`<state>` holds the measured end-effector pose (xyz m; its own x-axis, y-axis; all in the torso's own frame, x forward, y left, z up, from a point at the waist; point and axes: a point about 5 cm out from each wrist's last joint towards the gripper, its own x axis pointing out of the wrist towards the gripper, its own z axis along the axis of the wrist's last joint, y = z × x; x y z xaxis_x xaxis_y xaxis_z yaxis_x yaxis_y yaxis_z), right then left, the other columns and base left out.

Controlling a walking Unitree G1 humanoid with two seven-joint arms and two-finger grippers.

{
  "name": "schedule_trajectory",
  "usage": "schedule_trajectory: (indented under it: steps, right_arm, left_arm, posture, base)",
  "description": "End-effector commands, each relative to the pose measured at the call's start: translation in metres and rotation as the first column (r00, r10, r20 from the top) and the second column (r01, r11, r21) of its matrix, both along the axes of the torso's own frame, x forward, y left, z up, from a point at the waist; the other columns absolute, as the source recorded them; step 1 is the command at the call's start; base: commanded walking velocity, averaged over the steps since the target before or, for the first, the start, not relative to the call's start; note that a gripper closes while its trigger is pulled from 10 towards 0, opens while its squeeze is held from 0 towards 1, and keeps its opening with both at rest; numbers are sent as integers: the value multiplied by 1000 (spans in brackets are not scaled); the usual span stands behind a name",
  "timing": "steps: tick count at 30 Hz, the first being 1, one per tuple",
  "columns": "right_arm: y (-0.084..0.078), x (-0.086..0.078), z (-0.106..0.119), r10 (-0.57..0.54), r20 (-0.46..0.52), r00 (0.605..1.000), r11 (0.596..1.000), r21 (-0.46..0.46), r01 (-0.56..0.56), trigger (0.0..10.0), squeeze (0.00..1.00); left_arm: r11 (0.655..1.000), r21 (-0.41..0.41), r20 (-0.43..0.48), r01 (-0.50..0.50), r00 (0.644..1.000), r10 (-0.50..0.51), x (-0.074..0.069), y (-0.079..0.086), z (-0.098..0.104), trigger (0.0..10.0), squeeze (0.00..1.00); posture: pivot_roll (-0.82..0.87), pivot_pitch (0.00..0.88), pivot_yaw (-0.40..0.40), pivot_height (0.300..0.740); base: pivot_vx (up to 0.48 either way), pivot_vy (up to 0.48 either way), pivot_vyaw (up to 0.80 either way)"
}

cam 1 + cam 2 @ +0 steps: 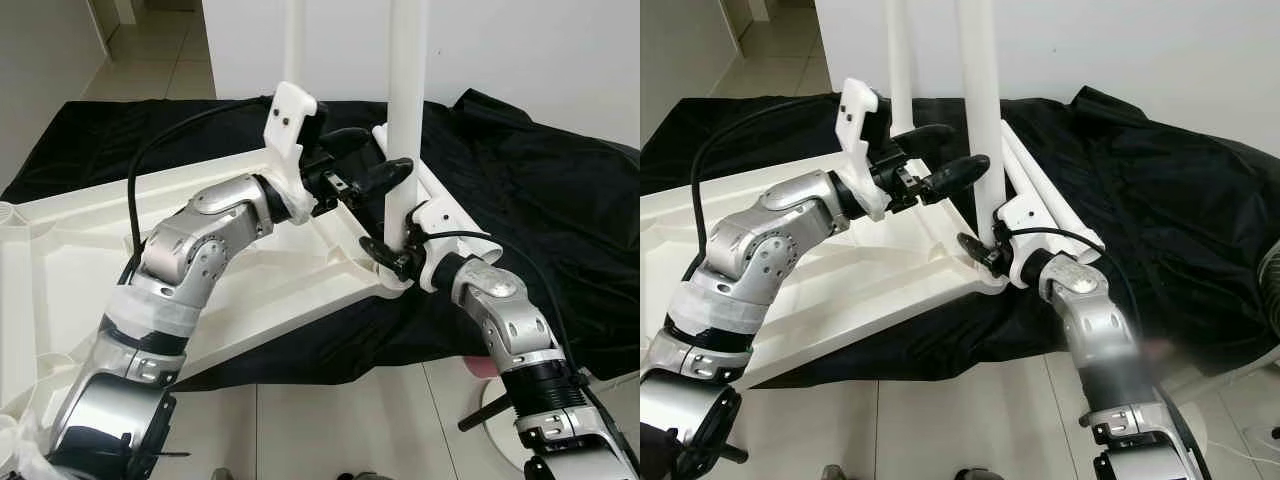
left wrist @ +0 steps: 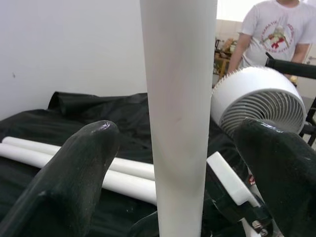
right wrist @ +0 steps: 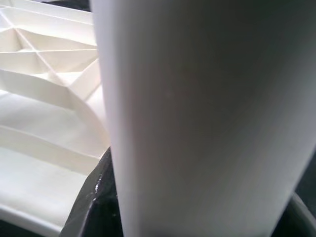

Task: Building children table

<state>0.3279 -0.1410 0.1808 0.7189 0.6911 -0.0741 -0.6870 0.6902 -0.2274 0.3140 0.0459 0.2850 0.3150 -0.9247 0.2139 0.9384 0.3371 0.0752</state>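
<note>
Standing upright in the corner socket of the upturned white tabletop (image 1: pixel 90 260), a white table leg (image 1: pixel 405 120) rises between our two grippers. We see the tabletop lying underside up, its ribs showing, on a black cloth (image 1: pixel 540 200) spread over a table (image 1: pixel 330 420).

Our right gripper (image 1: pixel 385 252) is low on the leg, right at the socket. Its jaws sit around the base of the leg, one black finger (image 3: pixel 98 197) pressed against the white tube in the right wrist view; we take them as pinching the leg.

Our left gripper (image 1: pixel 372 165) is higher on the same leg. Its jaws are spread, one finger (image 2: pixel 74 177) on each side of the tube with a gap showing on both sides, so they straddle it without touching.

Beyond the left jaws, two more white legs (image 2: pixel 123 175) lie side by side on the cloth. A second upright leg (image 1: pixel 293 40) stands behind the left gripper at the tabletop's far corner.

Past the cloth in the left wrist view stands a round white fan (image 2: pixel 261 103), and behind it a person in a white printed T-shirt (image 2: pixel 279 34).
</note>
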Motion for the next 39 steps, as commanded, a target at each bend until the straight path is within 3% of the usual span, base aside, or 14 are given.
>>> schedule_trajectory:
  steps: [1,8,13,14,15,16,28,34,35,36,37,39]
  right_arm:
    - [4,-3,1,65,-19,998,998,-12,-65,10000,0]
    - [1,-4,4,105,-40,994,994,-22,-106,10000,0]
    - [-3,-7,7,163,-58,985,985,-49,-166,10000,0]
    - [-4,-7,7,164,-58,985,985,-53,-167,10000,0]
    - [-4,-7,7,164,-58,985,985,-53,-167,10000,0]
    - [-4,-6,7,166,-61,984,984,-58,-169,10000,0]
    - [-4,-10,5,195,-82,977,977,-73,-201,10000,0]
    - [-5,-10,5,184,-84,979,979,-78,-190,10000,0]
    - [-6,-8,6,164,-66,984,982,-81,-169,10000,0]
    - [-6,-8,6,164,-66,984,982,-81,-169,10000,0]
    - [-8,-3,8,123,-55,991,990,-57,-127,10000,780]
    - [-8,-3,8,123,-55,991,990,-57,-127,10000,780]
  left_arm:
    - [959,67,78,275,957,-280,-14,-11,4,10000,0]
    - [952,72,88,296,949,-302,-13,-18,10,10000,0]
    - [929,83,56,361,929,-366,-12,-20,19,10000,0]
    - [927,79,55,366,927,-370,-12,-19,20,6824,0]
    - [927,79,55,366,927,-370,-12,-19,20,6824,0]
    - [923,65,43,379,923,-382,-11,-19,22,0,0]
    - [897,72,1,435,900,-436,-11,-18,25,0,0]
    - [911,65,-10,406,914,-406,-9,-21,27,0,0]
    - [929,74,-20,362,932,-362,-4,-23,28,10000,0]
    - [929,74,-20,362,932,-362,-4,-23,28,10000,0]
    - [956,84,-26,280,960,-279,4,-24,30,10000,0]
    - [956,84,-26,280,960,-279,4,-24,30,10000,0]
  posture:
    - [-73,30,-14,740]
    - [-77,20,-11,740]
    - [-80,5,0,740]
    - [-79,1,4,740]
    - [-79,1,4,740]
    - [-79,1,4,740]
    - [-82,0,15,740]
    - [-91,13,12,740]
    - [-89,16,9,740]
    - [-89,16,9,740]
    - [-90,17,8,740]
    - [-90,17,8,740]
  base:
    - [0,0,0]
    - [0,0,0]
    - [0,0,0]
    - [0,0,0]
    - [0,0,0]
    - [0,0,0]
    - [0,0,0]
    - [0,0,0]
    - [0,0,0]
    - [0,0,0]
    - [0,0,0]
    - [0,0,0]
